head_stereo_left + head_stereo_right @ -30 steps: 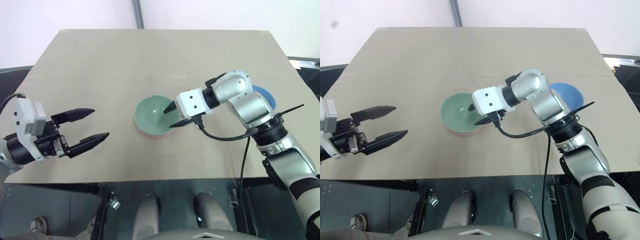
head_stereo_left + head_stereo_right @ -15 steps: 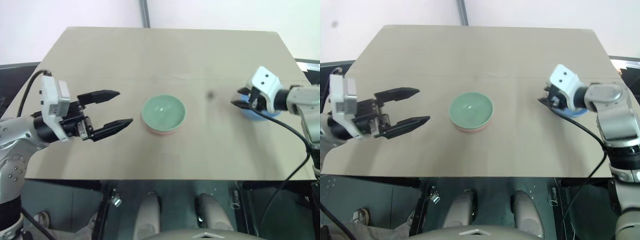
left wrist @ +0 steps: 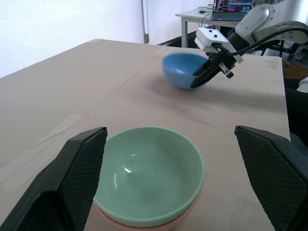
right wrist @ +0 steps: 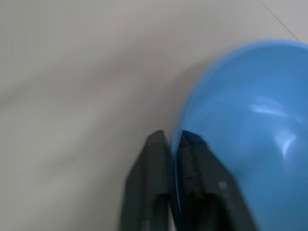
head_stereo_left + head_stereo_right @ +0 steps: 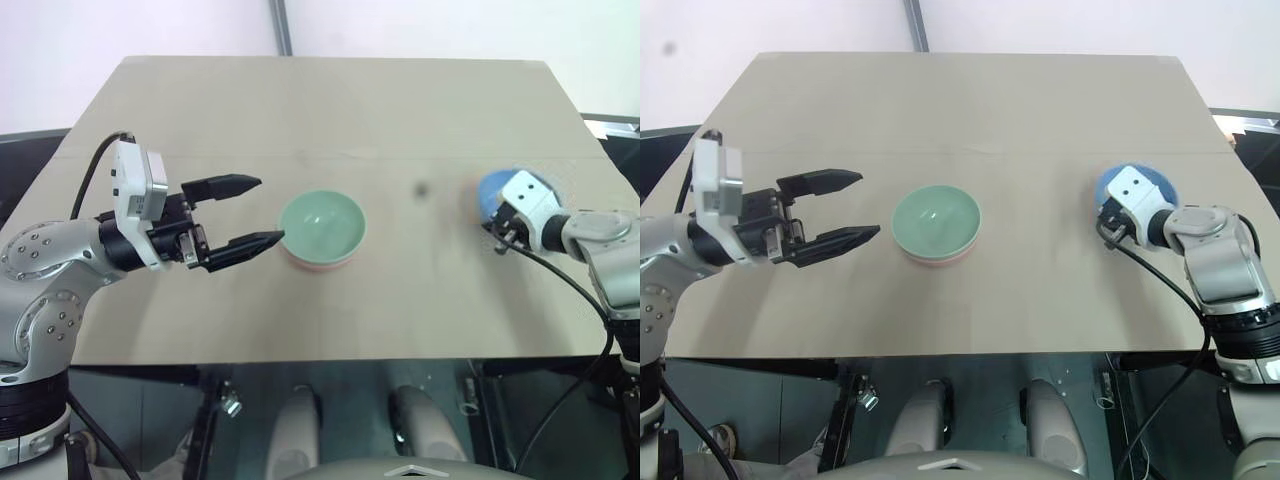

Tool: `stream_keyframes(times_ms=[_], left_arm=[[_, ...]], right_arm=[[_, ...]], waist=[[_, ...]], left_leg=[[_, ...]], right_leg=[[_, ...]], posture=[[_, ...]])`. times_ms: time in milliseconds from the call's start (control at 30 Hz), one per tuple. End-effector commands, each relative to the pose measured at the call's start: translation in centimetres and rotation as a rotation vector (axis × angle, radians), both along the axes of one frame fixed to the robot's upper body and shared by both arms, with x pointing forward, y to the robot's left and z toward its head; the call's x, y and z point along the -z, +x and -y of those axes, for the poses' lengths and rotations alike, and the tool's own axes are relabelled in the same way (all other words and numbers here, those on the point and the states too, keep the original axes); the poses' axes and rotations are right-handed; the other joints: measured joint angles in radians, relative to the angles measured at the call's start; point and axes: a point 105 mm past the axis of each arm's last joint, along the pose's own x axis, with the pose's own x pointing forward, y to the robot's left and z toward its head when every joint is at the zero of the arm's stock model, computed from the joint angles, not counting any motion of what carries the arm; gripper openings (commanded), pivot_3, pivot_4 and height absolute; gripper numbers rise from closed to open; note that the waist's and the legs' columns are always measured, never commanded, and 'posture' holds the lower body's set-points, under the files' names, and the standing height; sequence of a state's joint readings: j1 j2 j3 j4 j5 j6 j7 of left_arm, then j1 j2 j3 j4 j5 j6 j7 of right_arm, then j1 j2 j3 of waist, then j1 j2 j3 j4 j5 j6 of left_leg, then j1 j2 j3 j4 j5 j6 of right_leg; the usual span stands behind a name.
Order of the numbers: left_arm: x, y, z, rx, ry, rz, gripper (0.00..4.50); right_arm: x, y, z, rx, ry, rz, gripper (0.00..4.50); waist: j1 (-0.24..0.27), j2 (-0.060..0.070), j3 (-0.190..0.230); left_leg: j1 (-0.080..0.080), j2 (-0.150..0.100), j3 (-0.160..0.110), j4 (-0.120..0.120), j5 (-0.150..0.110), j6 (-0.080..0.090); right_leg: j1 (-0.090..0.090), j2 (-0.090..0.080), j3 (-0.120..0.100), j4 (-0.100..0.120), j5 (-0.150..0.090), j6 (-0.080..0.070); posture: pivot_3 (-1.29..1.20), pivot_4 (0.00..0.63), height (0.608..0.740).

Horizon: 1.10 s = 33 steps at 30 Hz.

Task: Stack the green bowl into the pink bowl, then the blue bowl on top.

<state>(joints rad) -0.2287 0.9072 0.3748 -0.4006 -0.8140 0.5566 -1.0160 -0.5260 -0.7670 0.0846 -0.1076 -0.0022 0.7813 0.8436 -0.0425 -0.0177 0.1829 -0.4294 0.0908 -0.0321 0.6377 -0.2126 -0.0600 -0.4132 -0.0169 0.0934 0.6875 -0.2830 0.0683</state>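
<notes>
Office or lab: desk (image 3: 204, 14) with laptop (image 3: 233, 6).

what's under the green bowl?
The pink bowl: the green bowl is nested in it, so just a pink rim peeks out around the near edge. The pink bowl's inside and the table beneath are covered.

Three bowls on one table (image 5: 300, 110): one green bowl (image 5: 321, 225) nested in one pink bowl (image 5: 318, 265) at the table's centre; one blue bowl (image 5: 492, 192) near the table's right edge. Two grippers: left gripper (image 5: 256, 211), right gripper (image 3: 198, 81).
</notes>
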Motion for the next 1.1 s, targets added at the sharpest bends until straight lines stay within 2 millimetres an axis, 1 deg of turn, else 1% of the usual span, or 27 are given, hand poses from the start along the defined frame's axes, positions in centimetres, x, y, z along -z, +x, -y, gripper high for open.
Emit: stream_keyframes(times_ms=[33,67,100,133,167,233,333,400,500,567,700,733,800,867,900,967,1067,1100], left_arm=[[-0.6,-0.3,-0.3,-0.02,0.003,0.037,4.5],[-0.6,-0.4,-0.4,-0.025,0.002,0.036,4.5],[-0.5,-0.4,-0.6,-0.031,0.003,0.033,4.5],[0.0,-0.9,-1.1,-0.024,0.001,0.006,4.5],[0.6,-1.3,-1.6,-0.02,0.001,-0.028,4.5],[1.5,-1.9,-2.5,-0.035,0.012,-0.072,4.5],[2.6,-2.4,-3.9,-0.077,0.034,-0.103,4.5],[3.2,-2.7,-4.5,-0.105,0.042,-0.111,4.5],[3.4,-3.0,-4.8,-0.132,0.048,-0.104,4.5],[3.4,-3.2,-4.6,-0.137,0.047,-0.097,4.5],[3.2,-3.3,-4.4,-0.152,0.047,-0.078,4.5],[3.1,-3.3,-4.3,-0.155,0.047,-0.075,4.5],[3.1,-3.3,-4.2,-0.162,0.045,-0.07,4.5],[3.0,-3.3,-4.0,-0.164,0.038,-0.07,4.5],[2.9,-3.3,-3.9,-0.162,0.032,-0.07,4.5],[2.6,-3.2,-3.5,-0.157,0.022,-0.068,4.5],[2.4,-2.8,-3.0,-0.156,0.027,-0.051,4.5],[2.4,-2.4,-2.9,-0.184,0.04,-0.015,4.5]], right_arm=[[-2.8,0.0,-2.1,-0.137,-0.005,0.139,0.05],[-3.4,-0.4,-3.5,-0.218,0.011,0.164,0.05],[-4.2,-1.4,-5.4,-0.33,0.047,0.186,0.05],[-5.3,-2.8,-8.4,-0.468,0.117,0.195,0.05],[-6.2,-4.1,-10.7,-0.578,0.167,0.207,0.05],[-7.6,-5.7,-13.9,-0.713,0.228,0.236,0.05],[-8.5,-6.9,-17.1,-0.832,0.257,0.251,0.05],[-8.9,-7.4,-18.9,-0.902,0.267,0.257,0.05],[-8.8,-8.1,-21.2,-0.996,0.272,0.239,0.05],[-8.2,-8.3,-21.9,-1.022,0.267,0.222,0.05],[-6.5,-7.6,-22.8,-1.02,0.24,0.19,0.05],[-6.1,-7.0,-22.8,-1.007,0.216,0.201,0.86],[-6.1,-6.3,-22.7,-0.989,0.198,0.226,1.6],[-6.8,-5.8,-22.6,-0.954,0.2,0.278,2.58],[-7.1,-5.9,-22.3,-0.954,0.201,0.283,2.96],[-7.6,-6.4,-21.8,-0.964,0.212,0.286,3.94],[-8.8,-7.8,-20.7,-0.984,0.28,0.287,3.94],[-9.6,-8.1,-19.9,-0.954,0.336,0.295,3.94]], waist=[[-0.001,0.0,0.0],[-0.001,0.0,0.0],[-0.002,0.0,0.0],[-0.005,0.0,0.0],[-0.022,0.001,0.0],[-0.025,0.001,0.001],[-0.02,0.0,0.0],[-0.007,-0.001,-0.001],[0.001,-0.001,0.0],[0.005,-0.001,-0.001],[0.005,-0.002,-0.001],[0.005,-0.002,-0.001],[0.003,-0.001,-0.001],[0.002,-0.001,-0.001],[0.002,-0.001,-0.001],[0.002,-0.001,-0.001],[0.005,-0.001,-0.001],[0.006,-0.001,-0.001]], left_leg=[[0.0,0.0,0.0,0.0,0.0,0.0],[0.0,0.0,0.0,0.0,0.0,0.0],[0.0,0.0,0.0,0.0,0.0,0.0],[0.0,0.0,0.0,0.0,0.0,0.0],[0.0,0.0,0.0,0.0,0.0,0.0],[0.001,0.001,0.0,-0.001,0.0,0.0],[0.001,0.001,-0.001,-0.001,0.0,0.0],[0.0,0.001,-0.002,0.0,0.0,0.0],[0.0,0.001,-0.001,0.001,0.0,0.0],[0.0,0.001,-0.002,0.001,0.0,0.0],[-0.001,0.001,-0.002,0.001,0.0,0.0],[0.0,0.001,-0.002,0.001,0.0,0.0],[0.0,0.001,-0.002,0.001,0.0,0.0],[0.0,0.001,-0.002,0.001,0.0,0.0],[0.0,0.001,-0.002,0.001,0.0,0.0],[0.0,0.001,-0.002,0.001,0.0,0.0],[0.0,0.001,-0.002,0.0,0.0,0.0],[0.0,0.001,-0.002,0.0,0.0,0.0]], right_leg=[[0.0,0.0,0.0,0.0,0.0,0.0],[0.0,0.0,0.0,0.0,0.0,0.0],[0.0,0.0,0.0,0.0,0.0,0.0],[0.0,0.0,0.0,0.0,0.0,0.0],[0.0,0.0,0.0,0.0,0.0,0.0],[0.0,0.001,0.0,0.001,0.0,0.0],[0.0,0.001,-0.001,0.001,0.0,0.0],[0.001,0.0,-0.003,0.001,0.0,0.0],[0.001,0.0,-0.003,0.001,0.0,0.0],[0.001,0.0,-0.004,0.001,0.0,0.0],[0.001,0.0,-0.004,0.001,0.0,0.0],[0.001,0.0,-0.004,0.001,0.0,0.0],[0.001,0.0,-0.004,0.001,0.0,0.0],[0.001,0.0,-0.004,0.001,0.0,0.0],[0.001,0.0,-0.004,0.001,0.0,0.0],[0.001,0.0,-0.004,0.001,0.0,0.0],[0.001,0.0,-0.004,0.001,0.0,0.0],[0.001,0.0,-0.004,0.001,0.0,0.0]], posture=[[0.0,0.15,0.74],[0.0,0.15,0.74],[0.0,0.15,0.74],[0.0,0.15,0.74],[0.0,0.15,0.74],[0.0,0.15,0.74],[0.0,0.15,0.74],[0.0,0.15,0.74],[0.0,0.15,0.74],[0.0,0.15,0.74],[0.0,0.15,0.74],[0.0,0.15,0.74],[0.0,0.15,0.74],[0.0,0.15,0.74],[0.0,0.15,0.74],[0.0,0.15,0.74],[0.0,0.15,0.74],[0.0,0.15,0.74]])
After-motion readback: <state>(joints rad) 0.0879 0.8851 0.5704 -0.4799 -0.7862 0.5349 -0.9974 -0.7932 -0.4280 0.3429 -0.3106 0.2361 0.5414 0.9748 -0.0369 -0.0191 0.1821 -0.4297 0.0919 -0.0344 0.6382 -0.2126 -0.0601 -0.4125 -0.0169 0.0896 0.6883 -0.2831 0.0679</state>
